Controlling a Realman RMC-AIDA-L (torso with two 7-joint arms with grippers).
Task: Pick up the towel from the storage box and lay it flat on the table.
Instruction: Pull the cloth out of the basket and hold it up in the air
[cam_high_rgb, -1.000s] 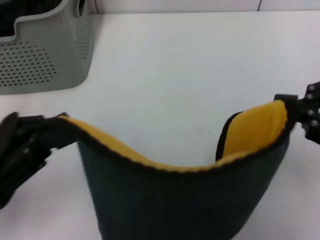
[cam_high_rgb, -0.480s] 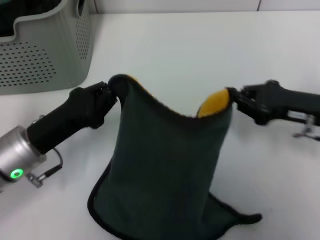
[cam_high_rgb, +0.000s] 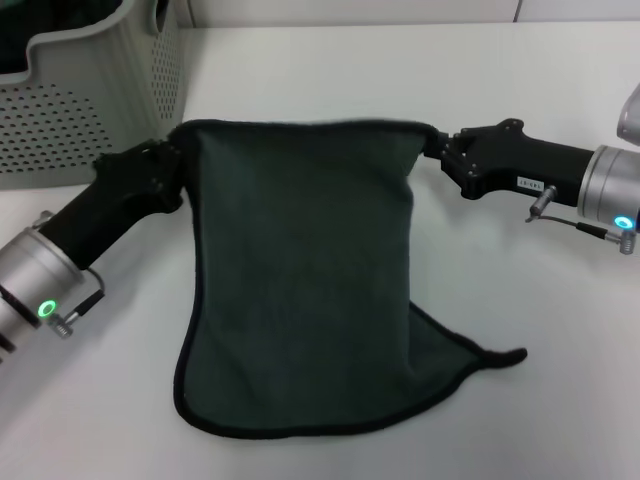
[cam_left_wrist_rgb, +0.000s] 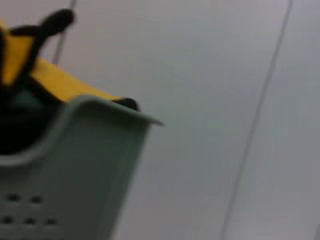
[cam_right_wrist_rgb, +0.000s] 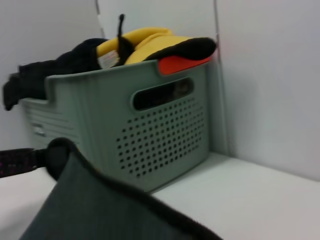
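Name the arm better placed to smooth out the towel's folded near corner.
Probably the right. The towel puckers at its near right corner, on the right gripper's side of the table; the left gripper holds the opposite far corner, beside the storage box.

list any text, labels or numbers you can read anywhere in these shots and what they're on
No text can be read in any view.
A small white label with dark print on the right gripper body: too small to read.
A white tag on the cloths piled in the storage box: blurred, unreadable.
The towel, the left gripper and the table show no lettering.
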